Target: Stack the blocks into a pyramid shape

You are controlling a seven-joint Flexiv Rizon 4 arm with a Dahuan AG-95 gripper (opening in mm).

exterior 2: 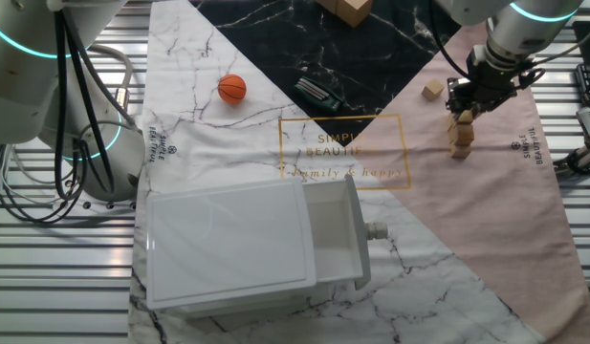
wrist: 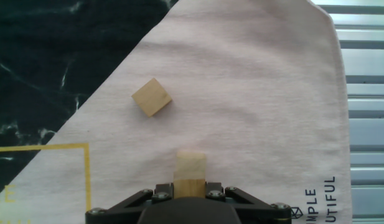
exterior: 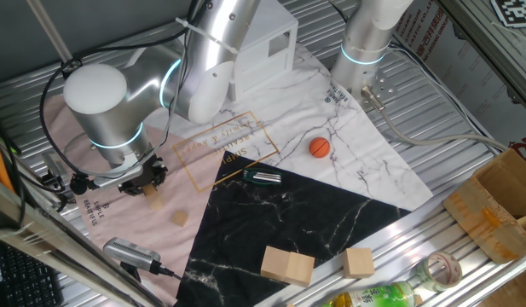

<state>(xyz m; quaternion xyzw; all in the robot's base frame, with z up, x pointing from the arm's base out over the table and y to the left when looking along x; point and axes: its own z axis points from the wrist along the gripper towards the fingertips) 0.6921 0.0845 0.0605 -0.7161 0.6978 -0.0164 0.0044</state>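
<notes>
In the hand view a small tan block (wrist: 190,165) sits between the fingers of my gripper (wrist: 190,185), which touch it on both sides. In the other fixed view the gripper (exterior 2: 466,107) holds this block (exterior 2: 464,118) on top of a short column of blocks (exterior 2: 459,141) on the pink cloth. One loose block (wrist: 151,97) lies tilted a little ahead and to the left on the pink cloth, also seen as the loose block (exterior 2: 431,90) and the loose block (exterior: 179,218). From the first fixed view the gripper (exterior: 150,183) is low over the cloth, and the arm hides most of the column.
Two large pale wooden blocks (exterior: 287,265) (exterior: 359,262) lie on the black marble mat. An orange ball (exterior: 320,147) and a black tool (exterior: 263,177) lie mid-table. A white drawer box (exterior 2: 247,244) stands open. A cardboard box (exterior: 493,205) is at the right.
</notes>
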